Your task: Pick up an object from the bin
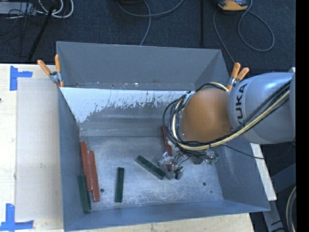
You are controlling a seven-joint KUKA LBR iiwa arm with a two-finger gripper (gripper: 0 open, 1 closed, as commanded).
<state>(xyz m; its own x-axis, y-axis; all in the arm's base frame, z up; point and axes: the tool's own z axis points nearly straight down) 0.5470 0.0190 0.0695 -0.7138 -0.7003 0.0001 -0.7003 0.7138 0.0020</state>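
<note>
My gripper [172, 168] is low over the bin floor, right of the middle, under the arm's orange cover. A dark green flat stick [149, 167] lies slanted on the floor, and its right end reaches up to my fingertips. Behind the gripper a reddish-brown stick [165, 138] leans near the back wall, partly hidden by the cables. Whether anything sits between the fingertips is hidden by the wrist and by shadow.
Another dark green stick [119, 184] lies upright-wise on the floor left of the middle. Along the left wall lie two reddish-brown sticks [90, 170] and a dark green one [84, 193].
</note>
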